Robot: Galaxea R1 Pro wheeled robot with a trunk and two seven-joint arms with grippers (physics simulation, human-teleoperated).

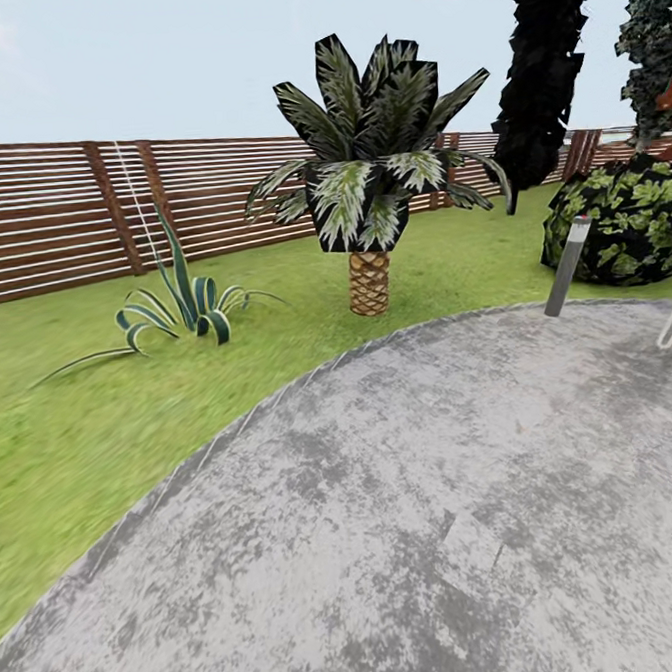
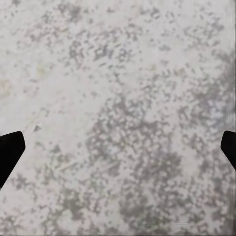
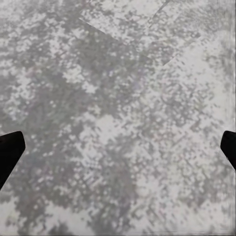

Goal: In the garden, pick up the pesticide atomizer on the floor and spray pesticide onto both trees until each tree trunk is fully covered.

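Grey paving [image 1: 470, 527], lawn [image 1: 71, 415], fence [image 1: 57, 220], palm [image 1: 366, 189]; both grippers spread wide, holding nothing.

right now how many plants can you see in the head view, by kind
palm: 1
spiky agave-like plant: 1
dark conifer: 1
leafy shrub: 1
dark tree at the right edge: 1
total: 5
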